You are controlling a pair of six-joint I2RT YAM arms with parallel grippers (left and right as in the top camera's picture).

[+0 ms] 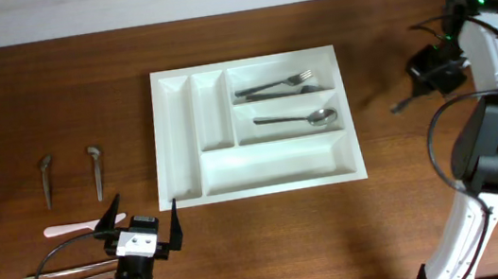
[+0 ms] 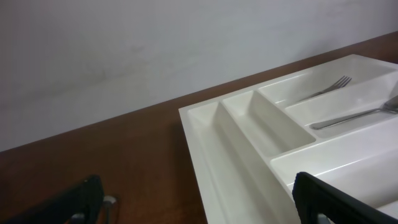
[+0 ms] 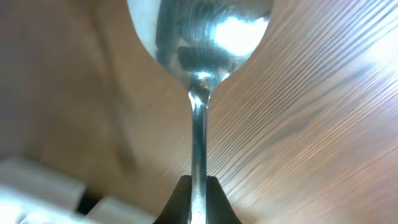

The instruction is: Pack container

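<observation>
Overhead, the container (image 1: 271, 165) lies mid-worktop (image 1: 33, 90), with two forks (image 1: 276, 86) and a spoon (image 1: 299, 117) inside. At seven o'clock the left hand (image 1: 143, 219) gapes empty. At three o'clock the right hand (image 3: 198, 199) clamps a second spoon (image 3: 198, 124).

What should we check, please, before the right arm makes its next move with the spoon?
1. Grip: right pincer shut on the held spoon's handle: ok.
2. Held spoon lifted off the table: ok.
3. Target: the container's middle long compartment holds one packed spoon, with room beside it: ok.
4. Left pincer open, at the container's near left corner, not over any compartment: ok.
5. Left pincer touching the container wall: cannot tell.
</observation>
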